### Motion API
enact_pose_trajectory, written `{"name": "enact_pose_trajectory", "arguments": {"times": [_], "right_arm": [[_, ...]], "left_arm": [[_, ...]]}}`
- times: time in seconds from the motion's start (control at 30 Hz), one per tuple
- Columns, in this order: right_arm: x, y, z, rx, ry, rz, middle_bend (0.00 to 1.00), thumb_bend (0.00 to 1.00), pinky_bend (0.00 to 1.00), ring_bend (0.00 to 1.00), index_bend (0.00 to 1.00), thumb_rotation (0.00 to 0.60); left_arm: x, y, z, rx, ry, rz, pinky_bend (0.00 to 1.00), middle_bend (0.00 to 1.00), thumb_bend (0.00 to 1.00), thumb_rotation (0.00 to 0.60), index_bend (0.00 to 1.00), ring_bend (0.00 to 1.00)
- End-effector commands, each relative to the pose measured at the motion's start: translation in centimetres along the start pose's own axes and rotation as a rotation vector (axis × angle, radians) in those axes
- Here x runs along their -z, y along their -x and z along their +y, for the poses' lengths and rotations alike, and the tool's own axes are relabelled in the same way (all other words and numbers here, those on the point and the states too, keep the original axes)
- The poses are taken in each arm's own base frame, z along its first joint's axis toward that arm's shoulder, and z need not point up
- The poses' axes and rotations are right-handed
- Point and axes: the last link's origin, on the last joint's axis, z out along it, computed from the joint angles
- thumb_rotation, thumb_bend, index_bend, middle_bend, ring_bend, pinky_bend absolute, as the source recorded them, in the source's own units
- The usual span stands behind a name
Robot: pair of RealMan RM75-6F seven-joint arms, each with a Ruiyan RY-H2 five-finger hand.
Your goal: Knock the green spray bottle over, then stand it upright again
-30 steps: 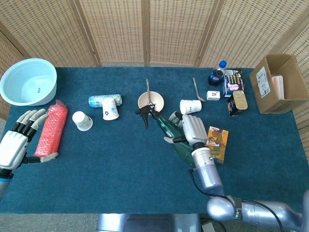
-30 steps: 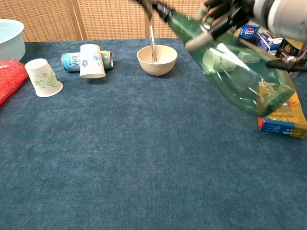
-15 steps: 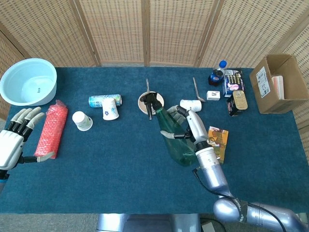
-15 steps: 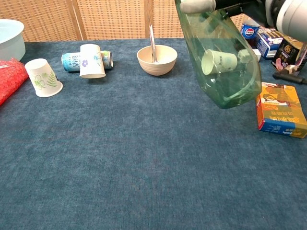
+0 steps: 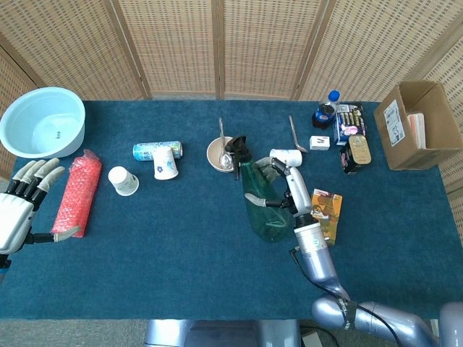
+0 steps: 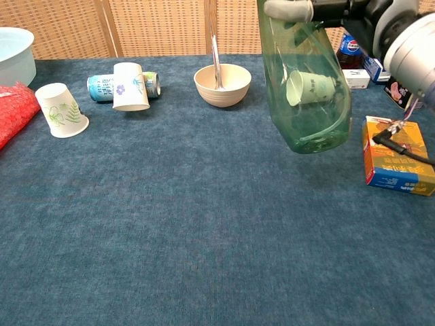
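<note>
The green spray bottle (image 5: pixel 264 207) with its black nozzle (image 5: pixel 237 149) stands almost upright right of the table's middle. My right hand (image 5: pixel 284 189) grips its upper body from the right side. In the chest view the bottle (image 6: pixel 306 95) fills the upper right, with the right hand (image 6: pixel 319 9) at the top edge wrapped around its neck. Whether its base touches the blue cloth I cannot tell. My left hand (image 5: pixel 19 206) hovers at the table's left edge, fingers spread, holding nothing, beside a red bubble-wrap roll (image 5: pixel 74 194).
A bowl with a spoon (image 5: pixel 219 153) sits just behind the bottle, and a paper cup (image 5: pixel 286 158) lies on its side to the right. An orange box (image 6: pixel 397 159) lies close to the bottle's right. Two cups and a can (image 6: pixel 122 85) are back left; a cardboard box (image 5: pixel 416 134) is far right.
My right hand has swung the bottle from a steep lean, nozzle pointing back left, up to nearly upright. The left hand has stayed in place.
</note>
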Motion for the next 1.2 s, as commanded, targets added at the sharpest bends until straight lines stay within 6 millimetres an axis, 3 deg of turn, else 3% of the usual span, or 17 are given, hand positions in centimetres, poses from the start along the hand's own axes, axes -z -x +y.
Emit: {"name": "enact_pose_trajectory", "arguments": {"times": [0.03,0.43,0.8,1.2], "right_arm": [[0.0,0.4,1.0,-0.019,-0.034,0.016,0.53,0.23,0.68,0.52,0.70,0.600],[-0.5,1.0,4.0,0.044,-0.108,0.087,0.53,0.23,0.66,0.52,0.69,0.600],[-1.0,1.5,5.5,0.085,-0.162,0.162,0.53,0.22,0.63,0.52,0.69,0.600],[-1.3,3.4,6.3,0.105,-0.172,0.192,0.53,0.22,0.60,0.51,0.68,0.600]], "left_arm": [[0.0,-0.2,0.2,-0.008,-0.001,0.000,0.09,0.00,0.17,0.314,0.04,0.00],[0.1,-1.4,0.9,-0.037,0.005,0.007,0.09,0.00,0.17,0.318,0.04,0.00],[0.1,-2.0,1.5,-0.059,0.013,0.006,0.09,0.00,0.17,0.317,0.04,0.00],[0.1,-2.5,1.9,-0.067,0.017,-0.003,0.09,0.00,0.17,0.318,0.04,0.00]]}}
